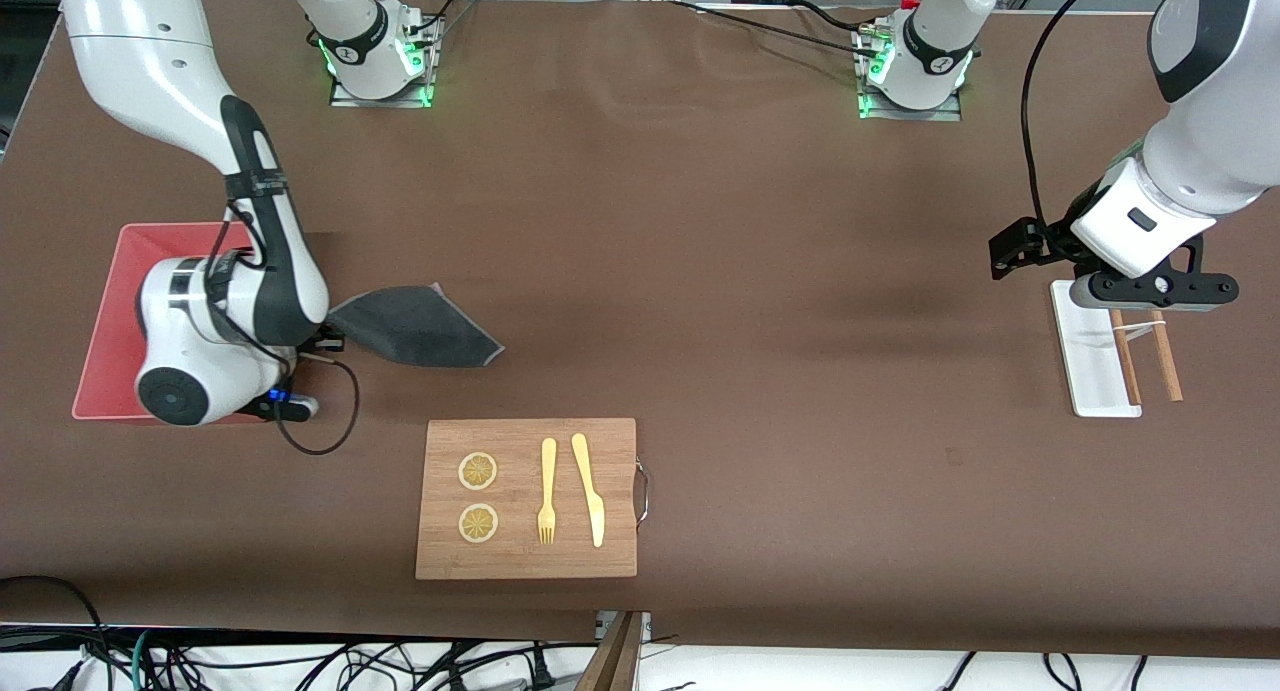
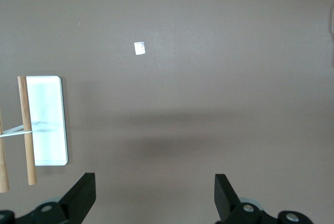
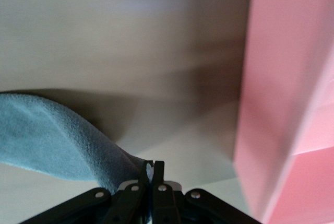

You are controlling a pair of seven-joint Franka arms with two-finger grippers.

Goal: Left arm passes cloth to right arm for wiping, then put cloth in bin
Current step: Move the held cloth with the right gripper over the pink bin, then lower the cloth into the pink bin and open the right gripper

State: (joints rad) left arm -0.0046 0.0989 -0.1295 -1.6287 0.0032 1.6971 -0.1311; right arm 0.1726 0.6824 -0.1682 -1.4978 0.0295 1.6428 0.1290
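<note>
The dark grey cloth (image 1: pixel 420 326) spreads over the table beside the pink bin (image 1: pixel 110 301), toward the table's middle. My right gripper (image 1: pixel 318 343) is low at the bin's edge, shut on one corner of the cloth. In the right wrist view the slim black jaws (image 3: pixel 153 165) pinch the cloth (image 3: pixel 52 135), with the bin's wall (image 3: pixel 284 78) close alongside. My left gripper (image 1: pixel 1150 306) waits open over the white tray at the left arm's end of the table. The left wrist view shows its fingers wide apart (image 2: pixel 155 182) with only bare table between them.
A wooden cutting board (image 1: pixel 610 531) with two lemon slices, a yellow fork and a yellow knife lies nearer the front camera than the cloth. The small white tray (image 1: pixel 1085 356) has two wooden sticks (image 1: pixel 1165 356) along one side. A tiny white scrap (image 2: pixel 139 48) lies on the table.
</note>
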